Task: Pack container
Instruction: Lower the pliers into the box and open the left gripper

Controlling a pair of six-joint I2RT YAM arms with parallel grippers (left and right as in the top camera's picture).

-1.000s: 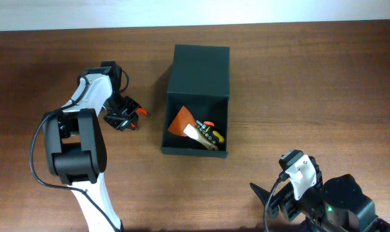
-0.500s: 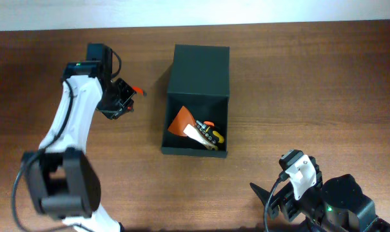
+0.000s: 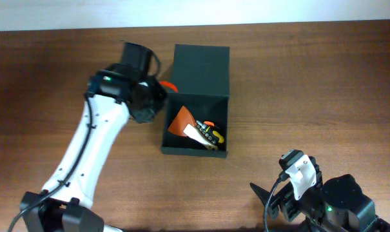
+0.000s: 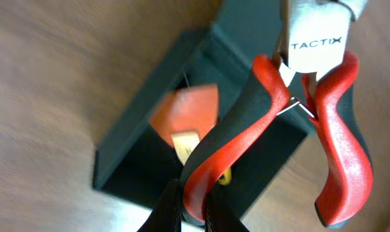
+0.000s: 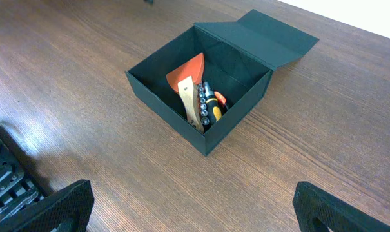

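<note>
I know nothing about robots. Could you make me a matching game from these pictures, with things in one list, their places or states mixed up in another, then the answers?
Things:
1. red-handled metal pliers
2. orange-bladed scraper with a pale handle
3. flap lid of the dark green cardboard container
4. right gripper

Places or states:
A. lying inside the container
B. folded back, open
C. clamped in the left gripper
D. open, holding nothing, apart from the container

Pairs: 1-C, 2-A, 3-B, 4-D
</note>
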